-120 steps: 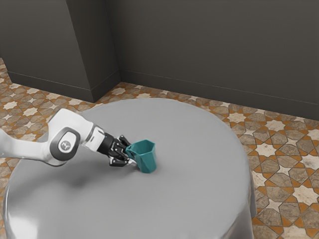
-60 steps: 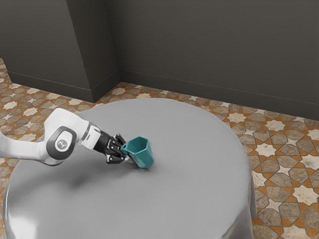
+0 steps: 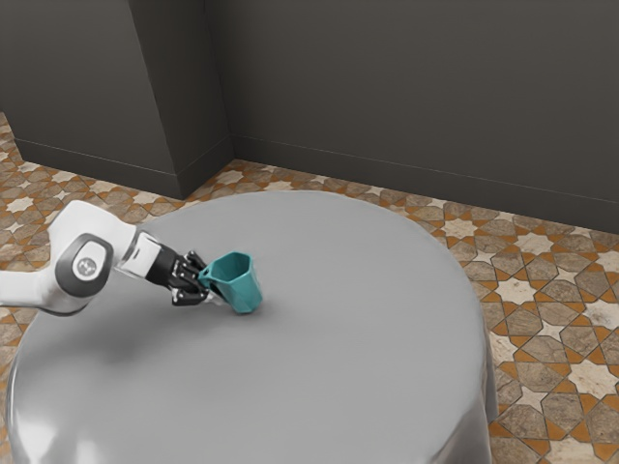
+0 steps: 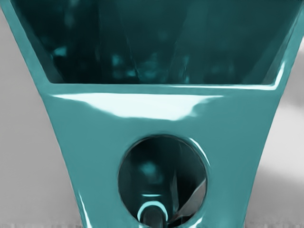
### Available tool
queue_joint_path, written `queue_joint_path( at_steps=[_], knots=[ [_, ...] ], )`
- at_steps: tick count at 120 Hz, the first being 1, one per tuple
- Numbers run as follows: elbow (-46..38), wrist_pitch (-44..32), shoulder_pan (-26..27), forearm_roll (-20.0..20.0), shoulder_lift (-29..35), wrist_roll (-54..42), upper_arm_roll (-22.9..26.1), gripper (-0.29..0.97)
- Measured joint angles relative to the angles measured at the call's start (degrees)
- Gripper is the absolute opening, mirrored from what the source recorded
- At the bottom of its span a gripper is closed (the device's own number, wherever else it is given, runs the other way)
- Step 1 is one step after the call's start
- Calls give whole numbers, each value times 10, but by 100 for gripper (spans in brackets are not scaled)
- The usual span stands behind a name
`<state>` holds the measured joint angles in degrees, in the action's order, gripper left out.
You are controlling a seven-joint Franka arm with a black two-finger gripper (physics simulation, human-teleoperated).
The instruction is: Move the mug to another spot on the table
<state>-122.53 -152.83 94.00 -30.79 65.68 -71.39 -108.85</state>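
The mug [image 3: 235, 280] lay directly ahead of the claw [image 3: 200, 281], touching its fingertips, with its open mouth tipped up and slightly back toward the claw. The claw was closed narrowly on the side of the mug nearest it. That grip read as firm, since the mug leaned at an angle it would not have kept on its own. Whether the mug's base grazed the surface [image 3: 387, 329] or hung just above it could not be told.

The step in hand looked like the carry itself: the mug was gripped and on its way to a new spot, with the set-down not yet done. The next move would call for levelling the mug so that its base met the surface flat, then opening the claw and backing straight away without catching the rim.

The mug was glossy teal with a hard ceramic look. It was faceted rather than round, wide at the mouth and tapering to a small base. In the wrist view the mug [image 4: 152, 109] showed bright highlights and an oval opening [image 4: 161, 175] in the wall facing the claw. The surface was a smooth, matte grey round top with a soft edge.
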Motion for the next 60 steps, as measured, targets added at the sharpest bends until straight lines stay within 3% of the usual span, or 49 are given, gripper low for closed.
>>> queue_joint_path(
  at_steps=[23,60],
  knots=[
    [12,45,4,33,-18,6,4,-1],
    [50,87,23,42,-19,17,9,-1]
  ],
)
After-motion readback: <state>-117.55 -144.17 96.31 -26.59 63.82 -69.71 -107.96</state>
